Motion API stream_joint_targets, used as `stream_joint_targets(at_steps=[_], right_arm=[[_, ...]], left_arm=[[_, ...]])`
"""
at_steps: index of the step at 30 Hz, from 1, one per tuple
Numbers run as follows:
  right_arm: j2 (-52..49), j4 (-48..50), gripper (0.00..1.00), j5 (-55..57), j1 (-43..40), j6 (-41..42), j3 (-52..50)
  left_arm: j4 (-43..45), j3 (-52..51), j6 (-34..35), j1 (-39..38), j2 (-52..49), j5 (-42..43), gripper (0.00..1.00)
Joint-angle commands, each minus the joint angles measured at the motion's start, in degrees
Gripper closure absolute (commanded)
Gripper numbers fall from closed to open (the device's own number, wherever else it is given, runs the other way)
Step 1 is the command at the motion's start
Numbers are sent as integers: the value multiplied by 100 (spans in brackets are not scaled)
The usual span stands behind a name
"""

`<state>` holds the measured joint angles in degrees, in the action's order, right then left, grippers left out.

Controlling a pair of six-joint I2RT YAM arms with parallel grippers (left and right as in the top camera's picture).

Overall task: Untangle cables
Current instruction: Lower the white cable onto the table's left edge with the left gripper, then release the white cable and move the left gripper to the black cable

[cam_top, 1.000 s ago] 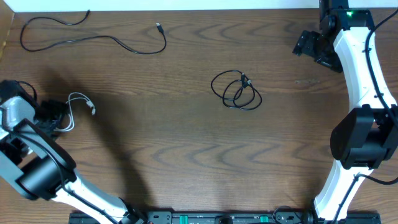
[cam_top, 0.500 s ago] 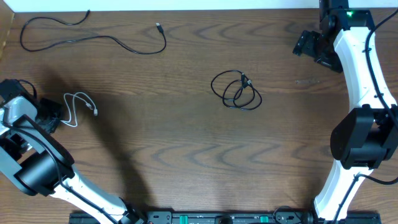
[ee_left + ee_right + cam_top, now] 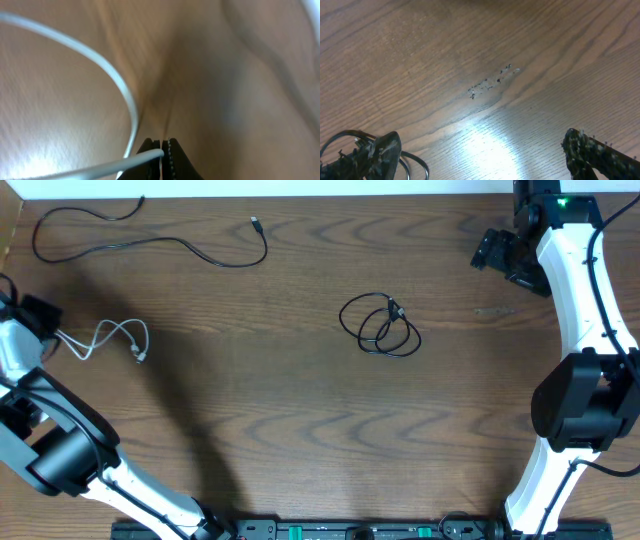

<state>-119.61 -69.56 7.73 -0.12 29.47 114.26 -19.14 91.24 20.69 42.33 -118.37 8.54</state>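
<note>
While the left fingers [image 3: 177, 161] pinch the thin white cable [image 3: 131, 105] right at the left edge of the surface [image 3: 300, 430] — right fingers [image 3: 385, 150] wide and empty — an outward pull could slip the cord free or drag it off.

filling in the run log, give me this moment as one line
left gripper: shut on white cable | right gripper: open, empty | coiled black cable: lying loose, centre | long black cable: far left, separate
</note>
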Motion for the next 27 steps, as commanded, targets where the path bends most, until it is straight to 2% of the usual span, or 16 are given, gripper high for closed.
stream_joint_targets(at_steps=[1,5,6,8,9,13,27], right_arm=[[-42,-9,1,72,-15,-42,22],[-42,-11,1,72,-17,-39,22],[-42,-11,1,72,-15,-39,22],[-42,-11,1,72,-17,-39,22],[-42,-11,1,72,-17,-39,22],[-42,-11,1,72,-15,-39,22],[-42,-11,1,72,-17,-39,22]], left_arm=[[455,153,-96,2,538,4,92],[820,153,-96,2,614,4,92],[815,153,-98,2,612,2,87],[807,133,-160,2,573,-17,56],[804,122,-181,2,551,-15,49],[614,96,-184,2,509,-17,46],[-179,85,-181,0,507,-15,46]])
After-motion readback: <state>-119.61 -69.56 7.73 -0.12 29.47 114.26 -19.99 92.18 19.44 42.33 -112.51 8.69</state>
